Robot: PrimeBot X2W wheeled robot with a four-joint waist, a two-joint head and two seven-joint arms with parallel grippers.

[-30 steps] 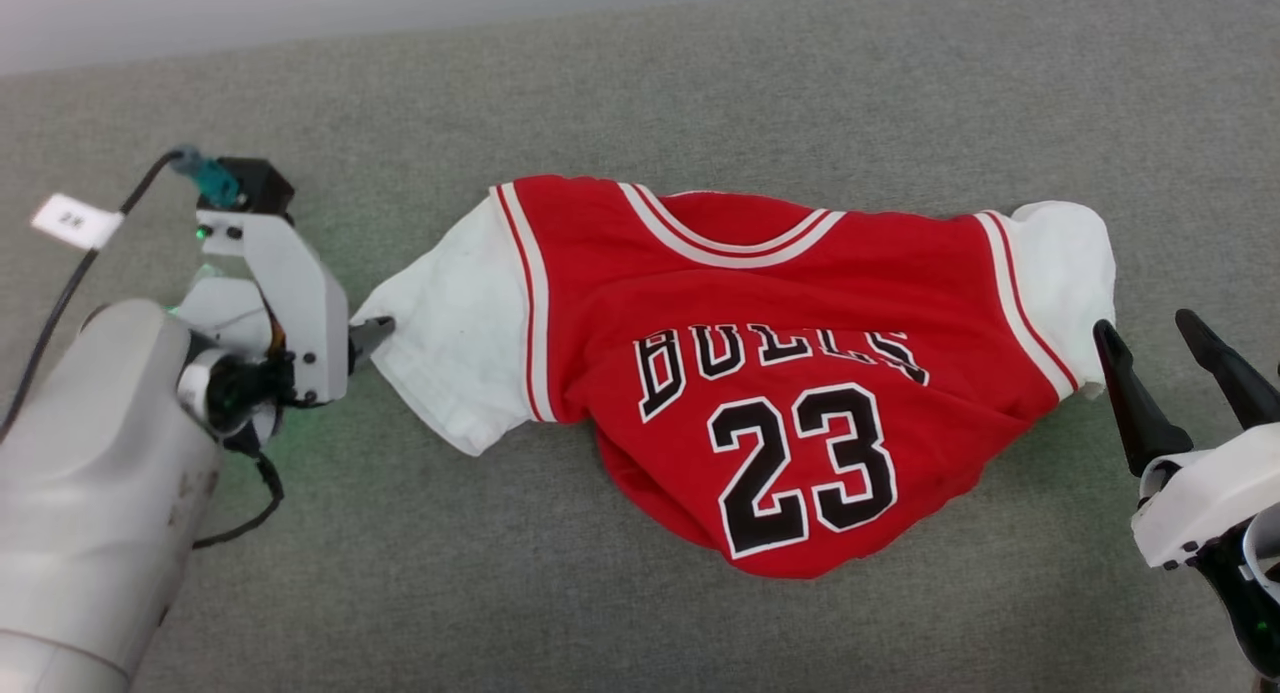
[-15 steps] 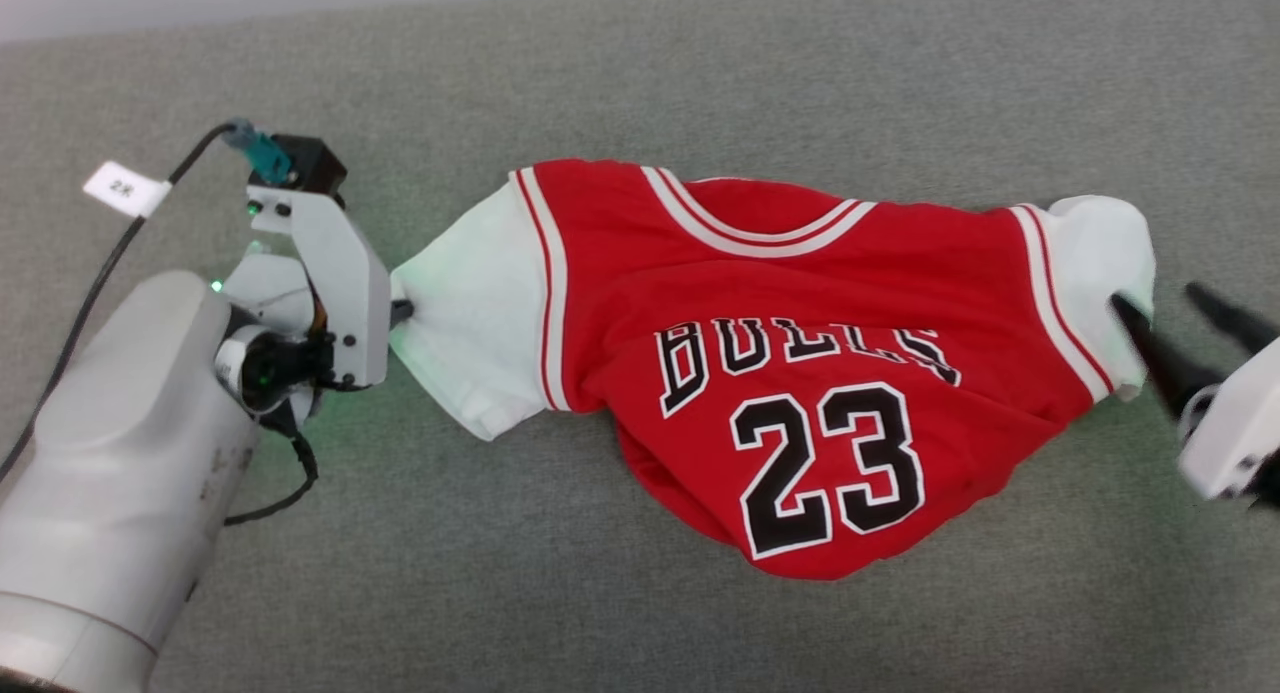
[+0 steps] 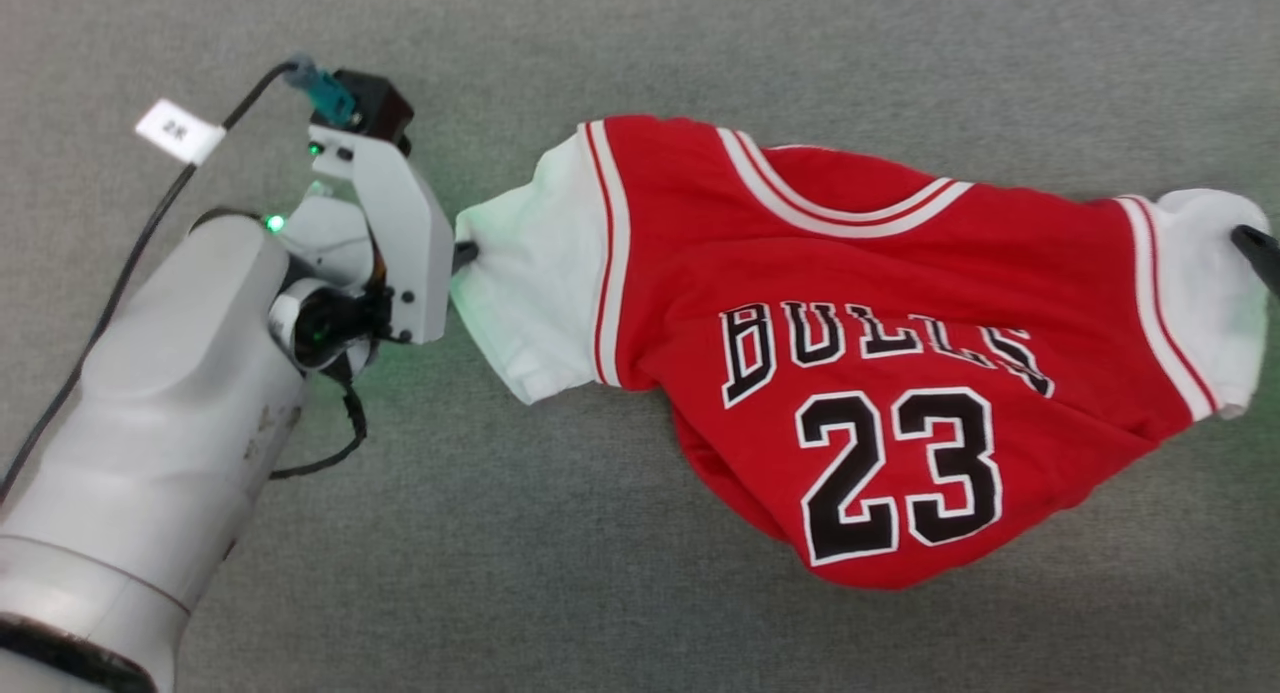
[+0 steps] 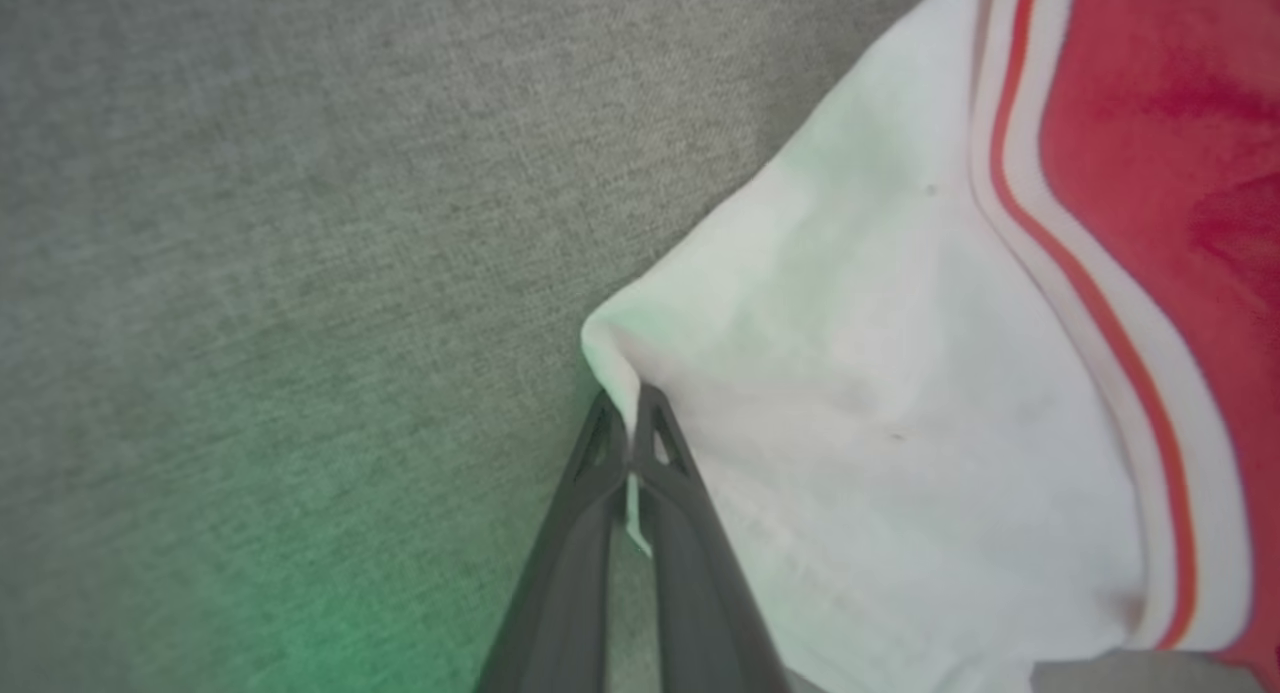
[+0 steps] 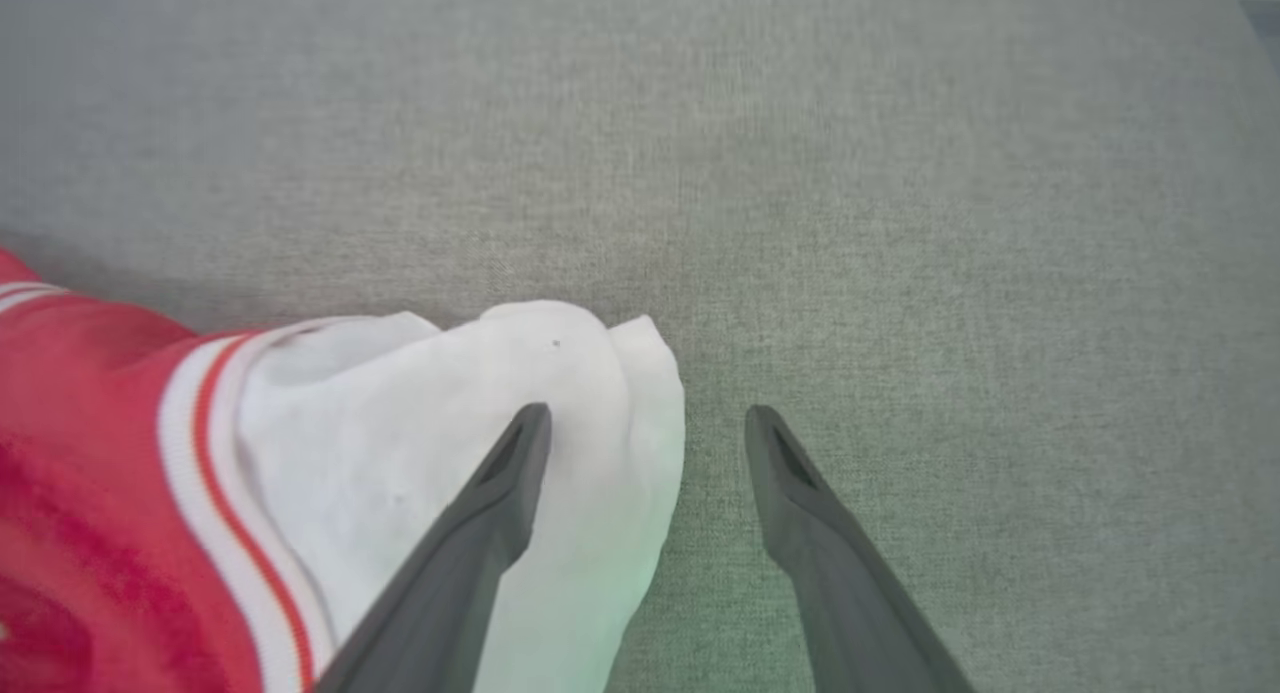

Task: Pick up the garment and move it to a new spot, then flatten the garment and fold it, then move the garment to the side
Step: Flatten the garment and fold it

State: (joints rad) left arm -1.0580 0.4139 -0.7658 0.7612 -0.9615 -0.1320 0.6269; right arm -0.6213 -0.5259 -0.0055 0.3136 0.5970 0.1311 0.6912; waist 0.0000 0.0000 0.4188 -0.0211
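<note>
The garment [image 3: 850, 273], a small red jersey shirt with white short sleeves and red-and-white striped trim, lies face up on the soft grey cloth surface [image 3: 500, 533]. Its bottom half is bunched and wrinkled, so it isn't flat yet.

A second ago the left gripper [image 4: 628, 403] was wide open, with a finger just beside the garment's left-side sleeve [image 3: 535, 293]. Now its two dark fingers are squeezed together, with a little fold of that white sleeve's edge caught between them. So the robot has got hold of one end of the garment.

A second ago the right gripper [image 5: 648, 418] was below the garment's right-side sleeve [image 3: 1205, 293] and apart from it. Now it has come up to that sleeve. Its fingers are spread apart: one is over the white cloth and the other over the grey surface just past the sleeve's edge. It holds nothing yet. The head camera has turned too, so the whole picture has slid.

It looks like the robot is getting ready to pick the garment up by both sleeves. The right side most likely needs to close next.

On the garment's chest, black letters with white edges say "BULLS", a bit creased, and under them is a big "23". A small white tag [image 3: 178, 130] up and to the left of the garment seems to say "2R".
</note>
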